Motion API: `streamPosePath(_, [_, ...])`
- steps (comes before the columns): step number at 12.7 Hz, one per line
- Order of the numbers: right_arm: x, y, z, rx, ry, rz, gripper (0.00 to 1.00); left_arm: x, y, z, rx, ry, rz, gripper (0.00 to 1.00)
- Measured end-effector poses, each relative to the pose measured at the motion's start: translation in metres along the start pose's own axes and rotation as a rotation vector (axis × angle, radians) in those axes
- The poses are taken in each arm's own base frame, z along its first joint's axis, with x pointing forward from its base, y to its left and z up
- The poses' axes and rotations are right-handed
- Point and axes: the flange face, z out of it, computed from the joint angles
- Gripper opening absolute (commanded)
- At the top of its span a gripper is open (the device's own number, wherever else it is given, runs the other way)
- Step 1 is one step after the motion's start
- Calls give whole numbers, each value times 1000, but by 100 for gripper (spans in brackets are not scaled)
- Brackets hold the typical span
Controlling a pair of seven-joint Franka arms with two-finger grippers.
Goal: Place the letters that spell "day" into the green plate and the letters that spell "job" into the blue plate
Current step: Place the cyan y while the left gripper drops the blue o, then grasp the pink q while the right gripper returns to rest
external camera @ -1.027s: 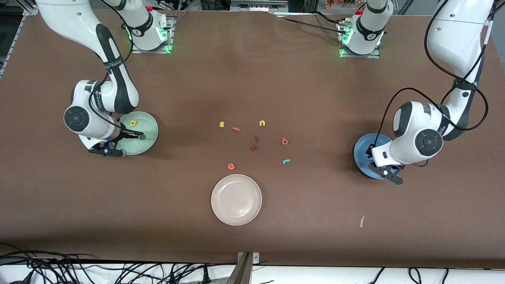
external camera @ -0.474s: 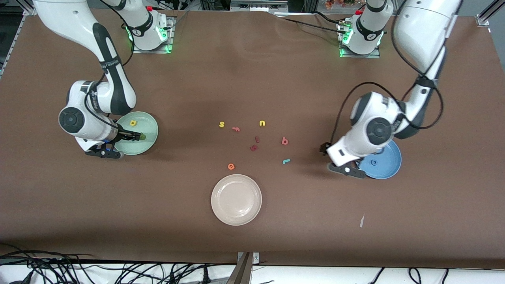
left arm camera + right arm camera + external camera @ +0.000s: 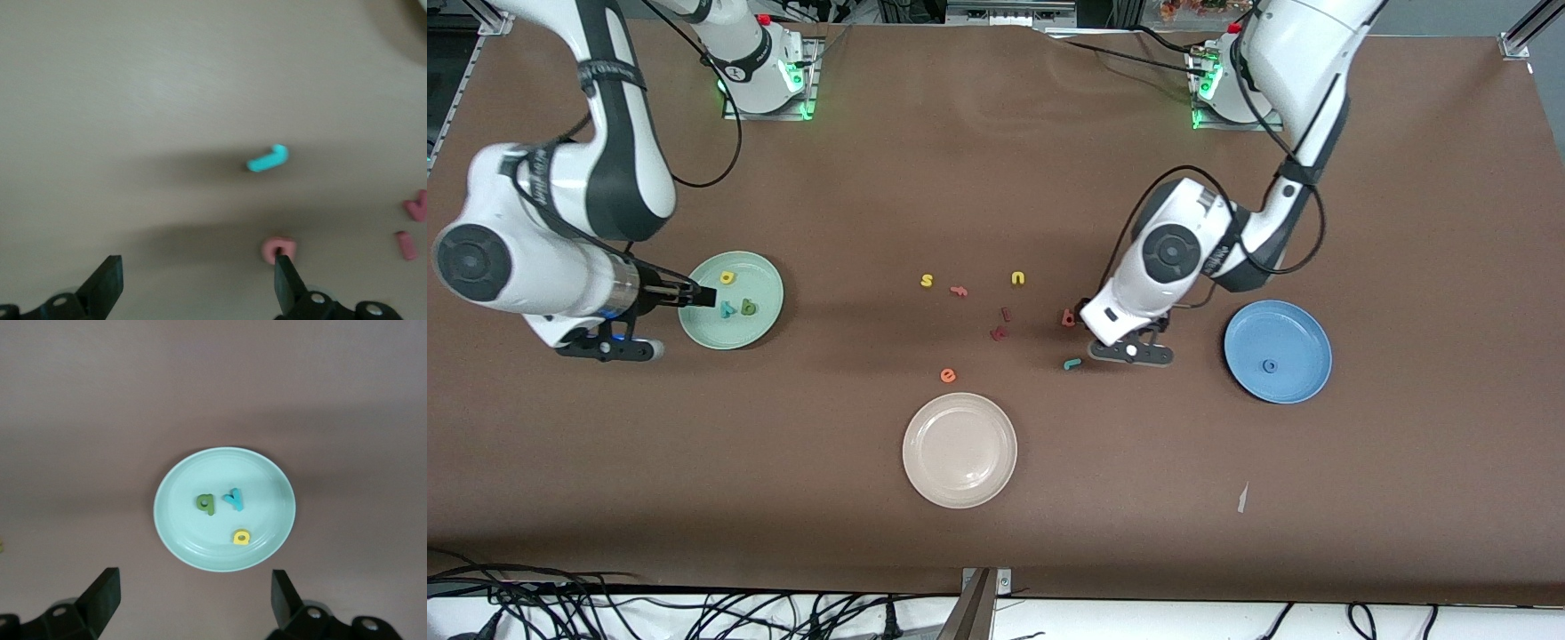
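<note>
The green plate (image 3: 733,300) sits at the middle left of the front view, toward the right arm's end of the table. It holds all three letters of "day": the yellow a (image 3: 727,277), the teal y (image 3: 728,308) and the dark green d (image 3: 748,308), the last two side by side and nearer the front camera than the a. The right gripper (image 3: 694,296) hangs over the plate's rim, jaws spread wide and empty (the right wrist view shows both fingertips well apart with the whole plate beyond them).

The blue plate (image 3: 1278,351) lies at the middle right of the front view and carries only the blue o (image 3: 1268,365). The red b (image 3: 1067,317) and the teal j (image 3: 1072,363) lie on the bare table (image 3: 996,178) near the centre, the j nearer the front camera. The left gripper (image 3: 1087,322) is over the table just beside the b, released and holding nothing.

Loose letters are scattered around the centre: a yellow s (image 3: 927,281), a yellow u (image 3: 1018,278), an orange e (image 3: 948,375) and some dark red pieces (image 3: 1001,326). A cream plate (image 3: 959,450) lies at the lower centre.
</note>
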Motion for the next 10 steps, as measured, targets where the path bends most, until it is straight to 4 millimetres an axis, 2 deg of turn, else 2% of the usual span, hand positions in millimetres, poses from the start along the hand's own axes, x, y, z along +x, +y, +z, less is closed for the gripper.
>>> streamPosePath(2, [-3,-5,-50,3,33,-23,100,-15,27,22,4,-2,-33,100])
streamPosePath(4, [-9,-8,-81,5,53,-32,100,-22,40,46,16,10,-75,99])
streamPosePath(6, [-20,-2,-107,15,91,-37,100,-27,46,62,29,14,-101,94])
streamPosePath(8, [-39,15,-127,29,105,-45,100,-31,50,69,35,9,-109,83])
streamPosePath(10, [-57,38,-126,51,131,-23,100,-34,55,70,37,9,-113,74])
